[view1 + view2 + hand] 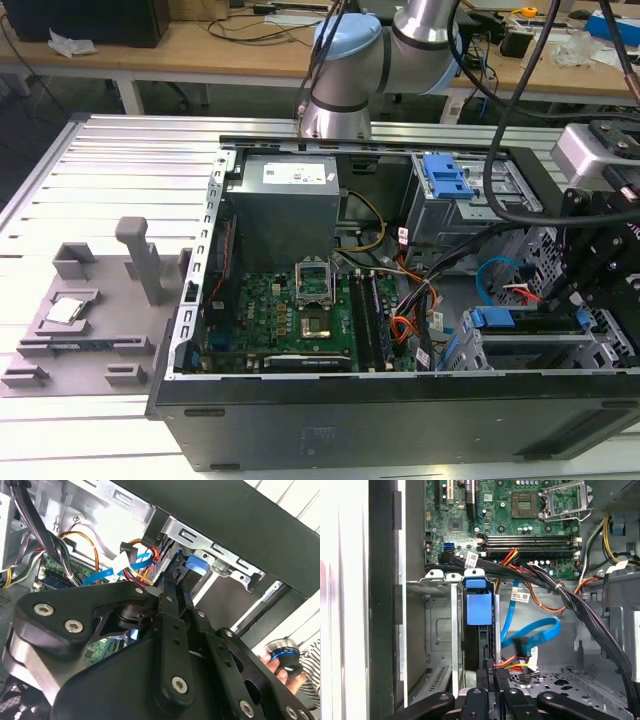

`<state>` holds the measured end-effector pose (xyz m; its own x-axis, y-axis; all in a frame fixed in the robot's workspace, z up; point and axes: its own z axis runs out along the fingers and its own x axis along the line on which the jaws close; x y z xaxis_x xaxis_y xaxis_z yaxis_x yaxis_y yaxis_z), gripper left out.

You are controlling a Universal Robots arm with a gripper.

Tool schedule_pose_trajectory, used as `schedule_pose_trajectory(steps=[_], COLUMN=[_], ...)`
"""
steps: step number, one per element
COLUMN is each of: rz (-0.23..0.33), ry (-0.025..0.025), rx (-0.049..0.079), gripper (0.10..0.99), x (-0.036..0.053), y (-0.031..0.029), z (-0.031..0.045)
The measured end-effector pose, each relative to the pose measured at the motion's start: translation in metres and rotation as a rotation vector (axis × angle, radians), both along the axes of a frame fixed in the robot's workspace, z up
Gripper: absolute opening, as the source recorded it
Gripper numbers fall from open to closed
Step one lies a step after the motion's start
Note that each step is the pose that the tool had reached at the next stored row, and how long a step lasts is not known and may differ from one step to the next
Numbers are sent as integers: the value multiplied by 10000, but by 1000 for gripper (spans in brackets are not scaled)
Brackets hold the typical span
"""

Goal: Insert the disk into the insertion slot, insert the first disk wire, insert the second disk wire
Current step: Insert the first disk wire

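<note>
The disk (490, 319) sits low on the exterior view's right, inside the black case (300, 430). It lies in the slot (439, 630), a bay of thin grey metal with small holes and straight rails. In the first wrist view the disk stands on its thin edge, with a smooth blue plastic tab at its far end and a dark flat side nearer the camera. The gripper (491, 676) is black and hard, with round bolts. Its tips are right at the near end of the disk, in line with it. The jaws are mostly shut. Just beside them lie a flat blue wire (535, 632) bent in a loop and a bunch of red and orange wires (507, 661). The green board (520, 510) lies past the blue tab. The case rests on a ribbed metal worktop (120, 160)
</note>
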<state>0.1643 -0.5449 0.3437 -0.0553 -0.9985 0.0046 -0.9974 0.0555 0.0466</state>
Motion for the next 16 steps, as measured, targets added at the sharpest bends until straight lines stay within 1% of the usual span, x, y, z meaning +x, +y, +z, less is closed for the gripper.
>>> schedule_pose_trajectory(steps=[1, 2, 5, 10, 14, 16], rz=[-262, -369, -391, -394, -392, -393], ry=[0, -1, -1, 0, -4, -5], rx=[-3, 0, 1, 1, 2, 4], gripper=[180, 180, 180, 180, 180, 180], x=[0, 18, 55, 58, 58, 55], y=[0, 0, 1, -2, -2, -14], z=[-7, -12, -16, -24, -2, 0])
